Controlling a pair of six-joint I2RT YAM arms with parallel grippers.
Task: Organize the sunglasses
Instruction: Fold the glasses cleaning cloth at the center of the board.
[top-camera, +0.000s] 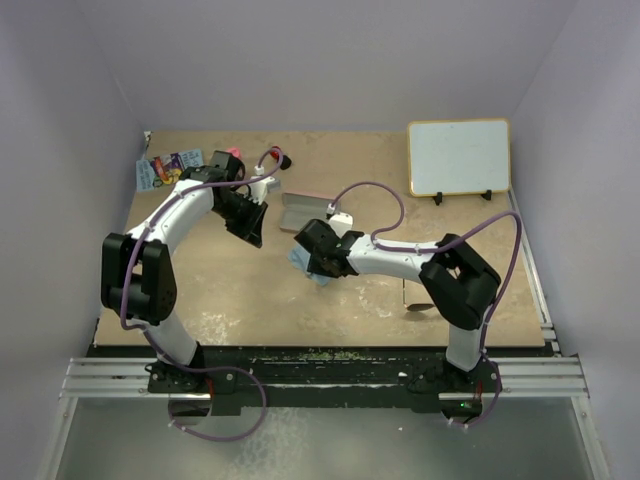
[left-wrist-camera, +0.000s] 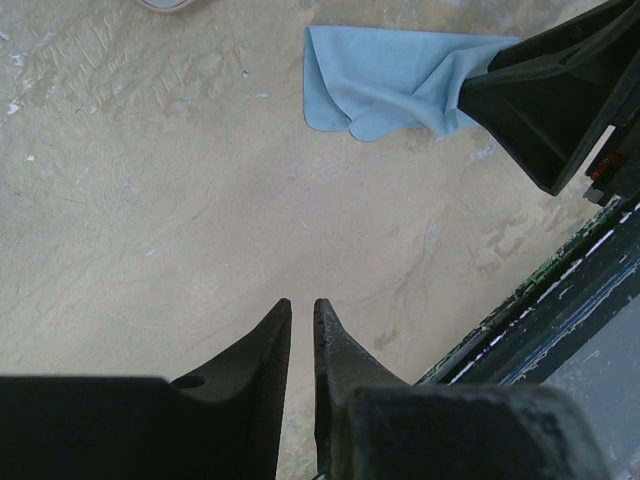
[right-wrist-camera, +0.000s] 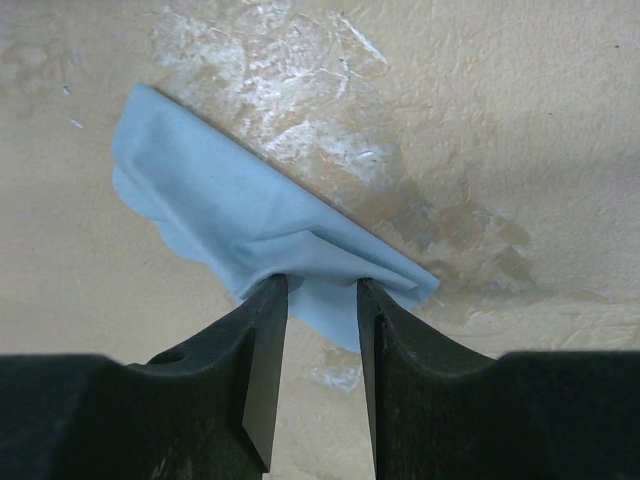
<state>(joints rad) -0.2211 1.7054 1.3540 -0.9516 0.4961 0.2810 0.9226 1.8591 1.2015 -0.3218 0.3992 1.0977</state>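
– Two fingers a little apart: how does the right gripper (right-wrist-camera: 322, 285) stand?
– Its tips straddle a raised fold of the light-blue cloth (right-wrist-camera: 200, 190). The fold sits between them, but whether they bite on it cannot be told. The rest of the cloth spreads over the table (top-camera: 250, 300), creased toward the tips.
– And the left gripper (left-wrist-camera: 302, 303)?
– Pressed nearly together, with only a thin slit between the fingers and nothing in it. It hangs over bare tabletop, near the cloth but not touching it.
– Where are the sunglasses (top-camera: 419, 306)?
– On the table, just beside the right arm's elbow, toward the near edge. The top view shows them only as a thin dark line and a small lens shape, too small to tell how they are folded. They lie well apart from the cloth, and neither gripper touches them.
– Farther out?
– A pinkish oblong case (top-camera: 300, 212) lies just beyond the two grippers, and a whiteboard (top-camera: 458, 158) stands propped at the far right corner.
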